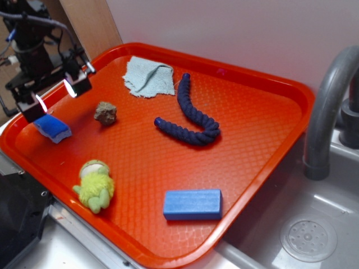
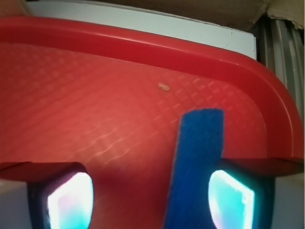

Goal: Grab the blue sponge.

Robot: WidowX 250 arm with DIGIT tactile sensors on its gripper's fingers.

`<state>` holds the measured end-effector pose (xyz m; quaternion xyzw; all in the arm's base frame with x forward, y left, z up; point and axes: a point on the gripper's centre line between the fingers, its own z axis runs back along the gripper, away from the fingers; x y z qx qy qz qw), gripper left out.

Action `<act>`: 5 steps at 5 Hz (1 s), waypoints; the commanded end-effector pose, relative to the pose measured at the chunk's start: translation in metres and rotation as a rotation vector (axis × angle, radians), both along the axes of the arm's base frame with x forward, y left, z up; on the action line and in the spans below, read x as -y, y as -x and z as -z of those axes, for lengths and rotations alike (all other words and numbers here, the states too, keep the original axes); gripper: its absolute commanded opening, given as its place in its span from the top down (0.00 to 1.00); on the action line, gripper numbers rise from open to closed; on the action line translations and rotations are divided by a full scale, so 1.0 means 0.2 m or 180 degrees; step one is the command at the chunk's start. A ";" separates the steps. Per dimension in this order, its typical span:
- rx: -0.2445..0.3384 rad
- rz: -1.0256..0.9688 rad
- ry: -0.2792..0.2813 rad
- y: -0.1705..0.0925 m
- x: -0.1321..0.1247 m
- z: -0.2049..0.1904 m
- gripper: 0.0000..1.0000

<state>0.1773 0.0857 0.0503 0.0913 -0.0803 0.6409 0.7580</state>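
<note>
Robot claw over the sponge

The black gripper (image 1: 55, 95) is spread wide above the small blue-and-white sponge (image 1: 53, 128) on the orange plastic tray (image 1: 269, 140).

end effector (image 1: 54, 96) spread open, just above blue sponge (image 1: 53, 128), orange tray (image 1: 269, 140)

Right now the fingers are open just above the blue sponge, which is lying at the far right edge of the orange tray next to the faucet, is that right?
Not quite. The exterior view shows the blue sponge near the left edge of the orange tray, far from the faucet. The rest holds: the fingers are open just above it.
</note>
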 end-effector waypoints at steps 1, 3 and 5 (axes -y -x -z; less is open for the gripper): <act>-0.0039 0.0169 -0.0015 0.12 -0.11 0.09 0.00; -0.0126 0.0745 0.0359 0.09 -0.05 0.19 1.00; -0.0211 0.1728 0.0221 -0.04 -0.02 -0.05 1.00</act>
